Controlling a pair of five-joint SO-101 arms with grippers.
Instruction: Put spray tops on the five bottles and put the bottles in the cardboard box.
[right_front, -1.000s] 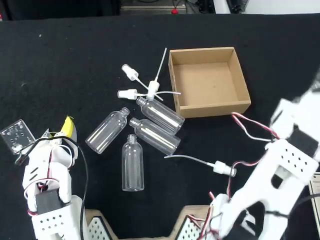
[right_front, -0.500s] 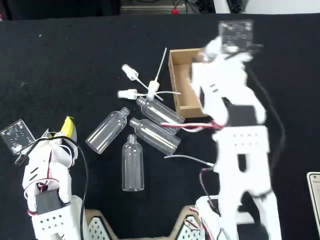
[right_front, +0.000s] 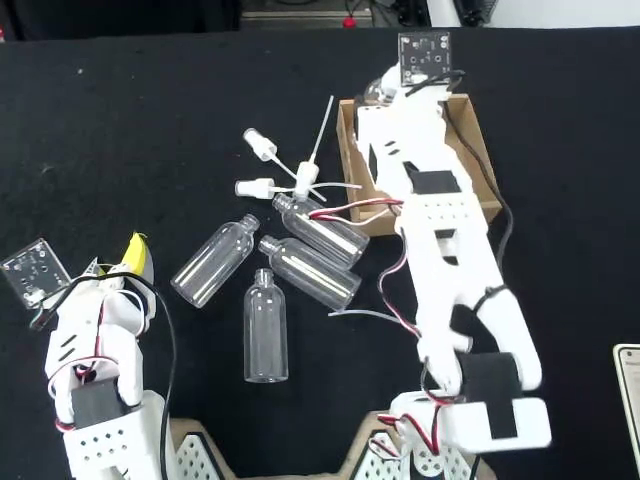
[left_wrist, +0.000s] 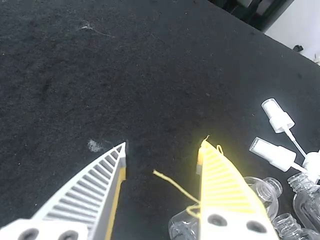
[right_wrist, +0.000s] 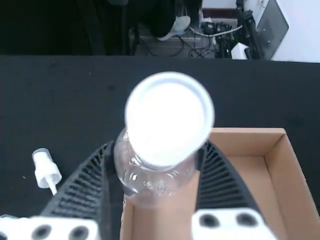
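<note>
Gripped in right claw (right_wrist: 156, 146): clear bottle (right_wrist: 150, 180), white cap (right_wrist: 169, 117) fitted, long axis running between the fingers, cap toward wrist camera. Over box (right_wrist: 280, 150) corner, 11 o'clock. Left claw (left_wrist: 162, 152) spread wide, 8 o'clock.

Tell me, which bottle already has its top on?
The bottle in the right claw, above the cardboard box's edge, wears a white top. The four bottles lying on the table have open necks.

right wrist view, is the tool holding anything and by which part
The right tool holds a clear bottle by its shoulder, just below the white spray top.
</note>
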